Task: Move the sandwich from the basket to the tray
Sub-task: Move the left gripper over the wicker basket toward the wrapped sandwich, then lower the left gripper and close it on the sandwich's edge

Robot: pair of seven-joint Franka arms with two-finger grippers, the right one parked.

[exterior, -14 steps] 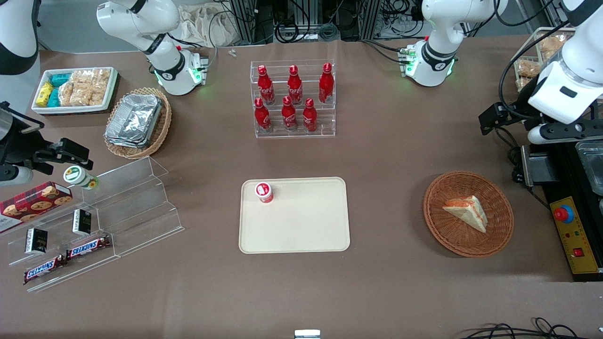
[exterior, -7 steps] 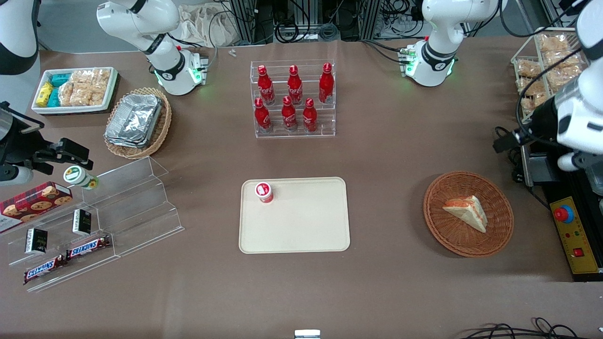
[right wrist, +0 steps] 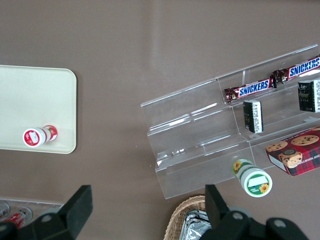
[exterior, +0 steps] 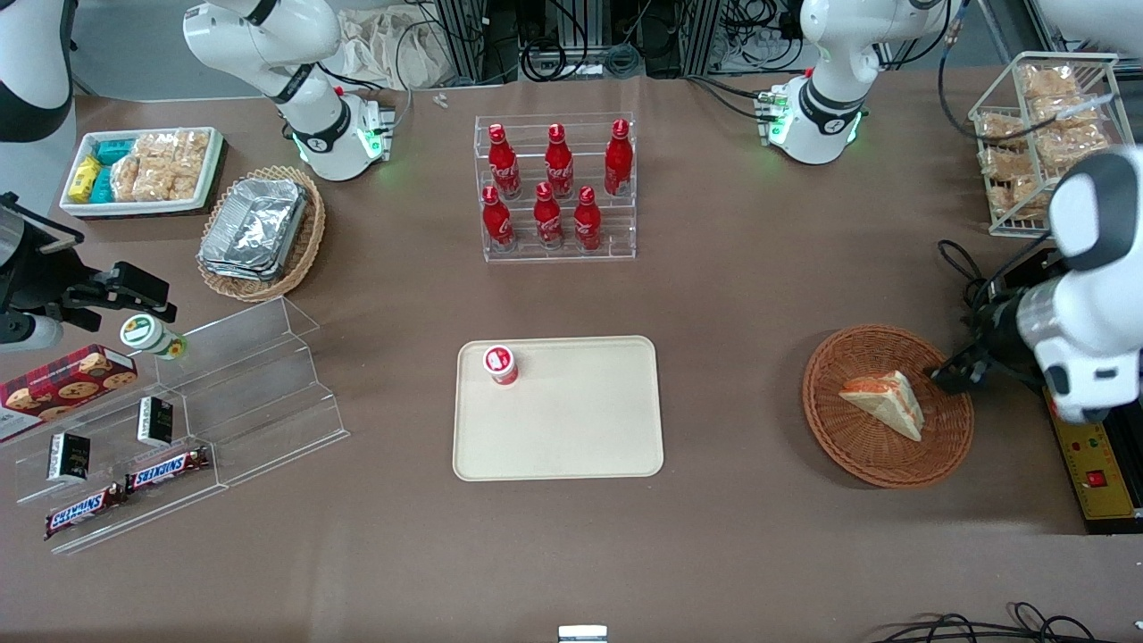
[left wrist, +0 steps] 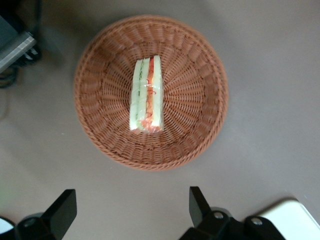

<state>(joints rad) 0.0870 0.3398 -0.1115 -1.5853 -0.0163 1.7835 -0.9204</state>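
The sandwich (exterior: 884, 404) (left wrist: 146, 95), a wrapped white wedge with orange and green layers, lies in the round reddish-brown wicker basket (exterior: 817, 393) (left wrist: 200, 95). My left gripper (exterior: 948, 375) (left wrist: 131, 195) hangs above the basket's rim on the side toward the working arm's end of the table. It is open, with its fingers wide apart, nothing between them and bare table under them. The cream tray (exterior: 580, 429) (right wrist: 35, 100) lies flat at the table's middle, toward the parked arm from the basket. A small red-capped bottle (exterior: 501, 364) (right wrist: 37, 136) stands in one corner of it.
A clear rack of red bottles (exterior: 558, 187) stands farther from the front camera than the tray. A wire rack of bagged snacks (exterior: 1045, 134) and a yellow control box (exterior: 1094, 464) flank the working arm. A stepped acrylic shelf (exterior: 223, 393) and an oval basket of foil trays (exterior: 263, 232) lie toward the parked arm's end.
The left arm has swung nearer to the front camera, bringing its gripper from over the table beside the snack rack to the basket's rim. The sandwich, basket and tray have not moved.
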